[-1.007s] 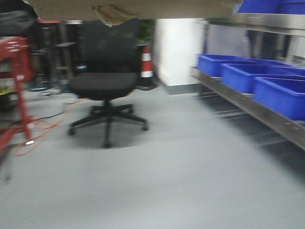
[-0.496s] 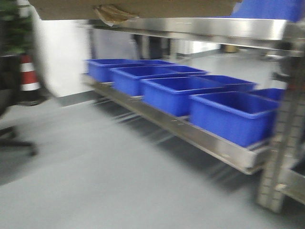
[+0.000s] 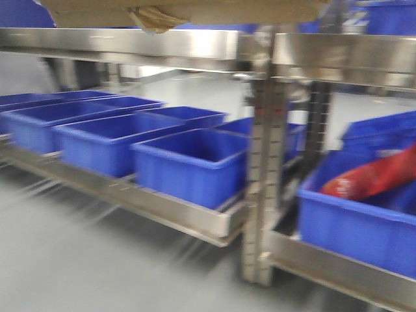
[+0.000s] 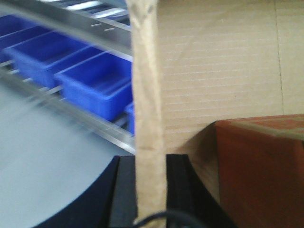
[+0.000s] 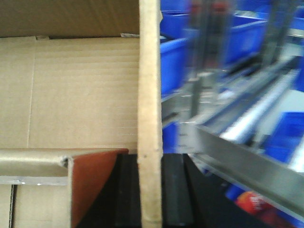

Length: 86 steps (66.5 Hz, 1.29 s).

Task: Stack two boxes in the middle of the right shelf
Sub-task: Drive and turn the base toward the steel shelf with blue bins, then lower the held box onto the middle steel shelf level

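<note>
Rack (image 3: 130, 42) swept leftward; blue bins (image 3: 188, 166) now left of steel upright (image 3: 261, 162) | left gripper (image 4: 150, 164), right gripper (image 5: 150, 164) each clamp carton (image 4: 213, 61) wall | judged light, crushable: hold opposite walls.

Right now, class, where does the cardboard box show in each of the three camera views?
Exterior front-facing: the cardboard box runs along the top edge, seen from below.
Left wrist: its wall stands upright at centre, inside panel to its right.
Right wrist: its wall stands upright at centre, inside panel to its left.
Shared landmark: the blue bins on the steel shelf.
</note>
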Motion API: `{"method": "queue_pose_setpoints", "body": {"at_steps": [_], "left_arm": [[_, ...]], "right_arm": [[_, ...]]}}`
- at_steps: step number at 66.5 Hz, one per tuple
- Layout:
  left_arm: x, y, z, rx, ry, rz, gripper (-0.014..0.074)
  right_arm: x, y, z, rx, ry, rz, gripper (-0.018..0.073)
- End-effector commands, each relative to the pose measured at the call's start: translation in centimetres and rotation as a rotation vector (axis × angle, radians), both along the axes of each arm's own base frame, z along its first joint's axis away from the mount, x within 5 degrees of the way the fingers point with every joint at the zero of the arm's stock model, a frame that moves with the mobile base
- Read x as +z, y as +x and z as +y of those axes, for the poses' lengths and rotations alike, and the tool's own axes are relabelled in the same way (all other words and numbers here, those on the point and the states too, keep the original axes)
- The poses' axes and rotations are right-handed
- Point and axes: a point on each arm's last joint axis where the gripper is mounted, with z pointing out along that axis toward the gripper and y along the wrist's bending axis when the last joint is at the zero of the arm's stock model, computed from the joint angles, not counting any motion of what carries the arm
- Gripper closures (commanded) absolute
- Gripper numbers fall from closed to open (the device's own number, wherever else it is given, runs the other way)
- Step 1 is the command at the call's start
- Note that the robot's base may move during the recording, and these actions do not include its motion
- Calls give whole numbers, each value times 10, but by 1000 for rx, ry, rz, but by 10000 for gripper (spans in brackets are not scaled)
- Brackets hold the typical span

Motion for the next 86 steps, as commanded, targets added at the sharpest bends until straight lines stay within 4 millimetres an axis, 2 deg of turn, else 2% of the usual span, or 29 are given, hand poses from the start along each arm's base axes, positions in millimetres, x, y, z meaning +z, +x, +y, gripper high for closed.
{"method": "queue_pose_setpoints", "body": {"at_steps": [1, 86], "left_arm": [[10, -4, 6, 13, 14, -48, 708], [10, -4, 6, 15, 17, -50, 708]], "right_arm": [[14, -4, -4, 6, -14, -87, 707], [14, -4, -4, 6, -14, -87, 707]]}}
